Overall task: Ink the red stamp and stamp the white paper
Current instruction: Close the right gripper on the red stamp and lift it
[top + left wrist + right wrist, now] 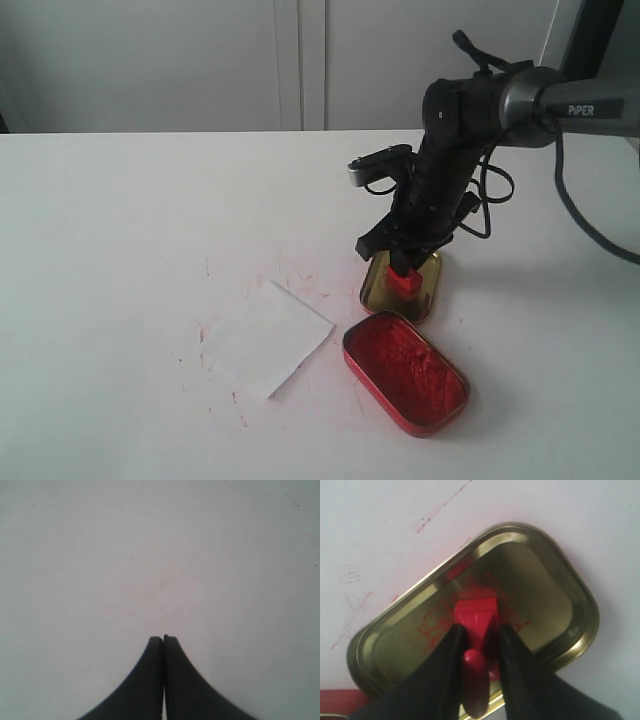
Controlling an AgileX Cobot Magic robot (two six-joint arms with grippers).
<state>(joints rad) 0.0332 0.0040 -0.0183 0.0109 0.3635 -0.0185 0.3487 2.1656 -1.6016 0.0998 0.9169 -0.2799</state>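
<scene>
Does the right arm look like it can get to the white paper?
Probably yes. The white paper lies bare on the table, near the right gripper, which holds the red stamp in the gold lid.

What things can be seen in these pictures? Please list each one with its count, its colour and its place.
table: one, white, under everything.
white paper: one, white, flat on the table, left of the ink tin in the exterior view.
ink tin: one, red, open, on the table to the right of the paper.
lid: one, gold, inside up, on the table just behind the ink tin.
red stamp: one, bright red, inside the lid.
ink smears: several, red, on the table around the paper and the lid.
right arm: one, black and grey, reaching down over the lid.
right pincer: one, black, shut on the red stamp.
left pincer: one, black, shut, over bare table.
</scene>
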